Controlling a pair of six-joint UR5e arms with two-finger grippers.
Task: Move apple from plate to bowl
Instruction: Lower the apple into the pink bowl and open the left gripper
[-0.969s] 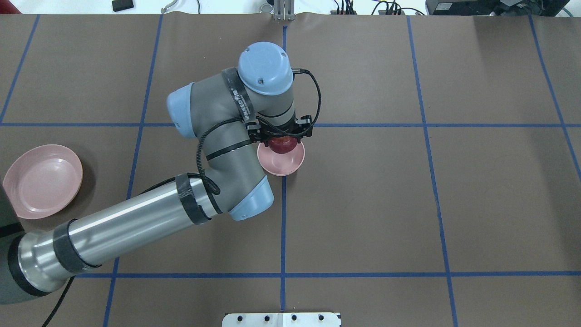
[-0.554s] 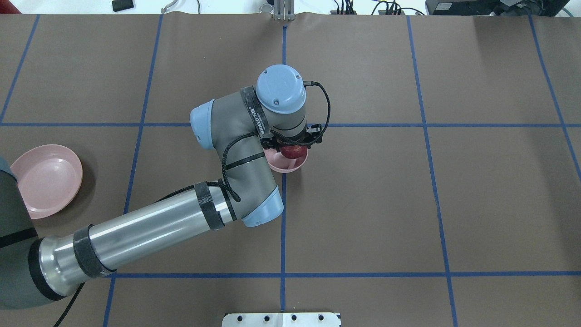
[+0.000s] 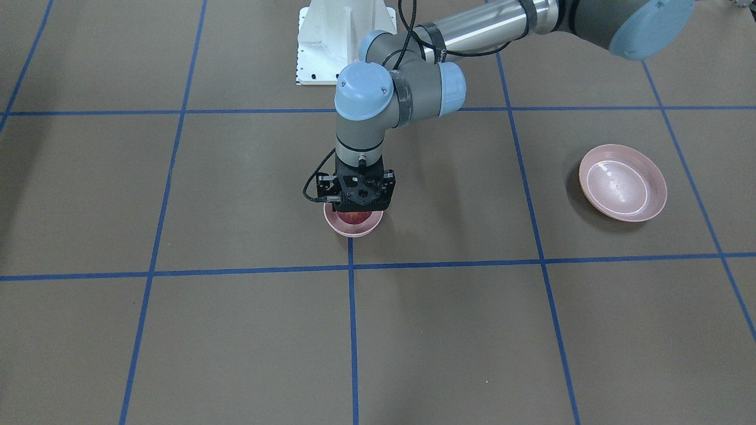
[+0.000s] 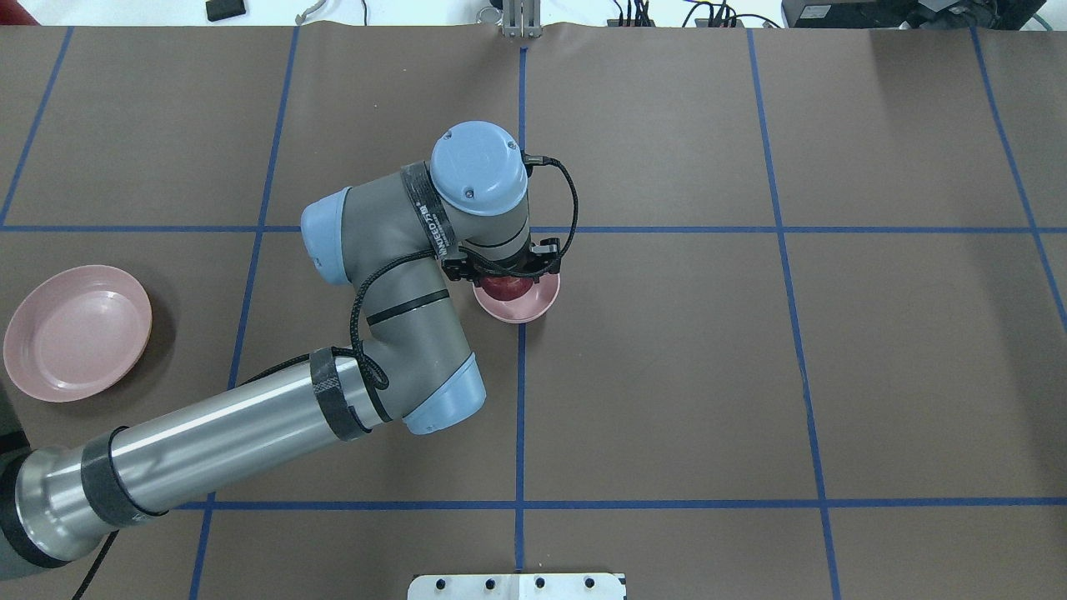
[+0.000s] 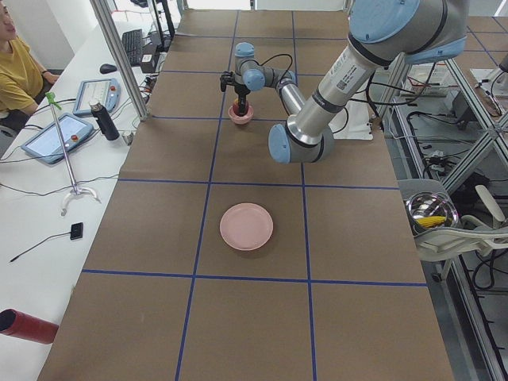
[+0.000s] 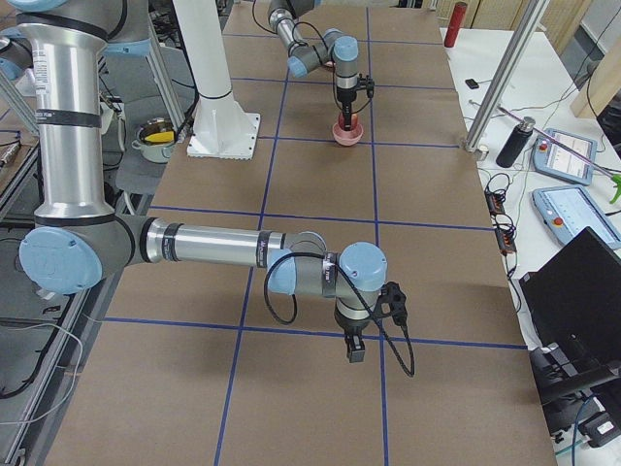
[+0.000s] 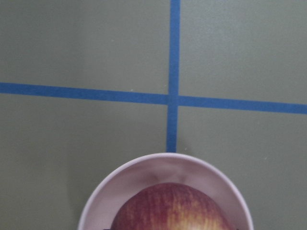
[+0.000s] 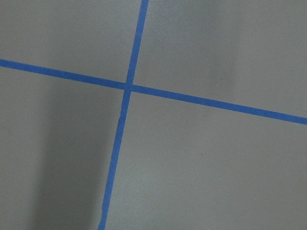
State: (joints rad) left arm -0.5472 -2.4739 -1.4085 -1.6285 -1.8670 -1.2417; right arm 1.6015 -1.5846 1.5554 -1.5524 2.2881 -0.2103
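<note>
The dark red apple [image 4: 504, 286] sits low inside the small pink bowl [image 4: 527, 309] at the table's middle, on a blue tape line. My left gripper [image 4: 503, 275] stands straight down over the bowl and looks shut on the apple; its fingers are hidden by the wrist. The left wrist view shows the apple [image 7: 172, 208] inside the bowl's rim [image 7: 144, 167]. In the front view the apple [image 3: 354, 217] shows under the gripper [image 3: 354, 210]. The pink plate [image 4: 75, 333] lies empty at the far left. My right gripper [image 6: 354, 355] hangs over bare table; I cannot tell its state.
Brown table cover with blue tape grid lines [image 4: 521, 417]. A white robot base plate [image 4: 517, 586] is at the near edge. Cables and devices line the far edge [image 4: 225, 8]. An operator and tablets sit beside the table in the left view [image 5: 20, 71].
My left arm stayed over the bowl, with the apple held. The apple now sits lower in the bowl. The plate and bowl have stayed put.
</note>
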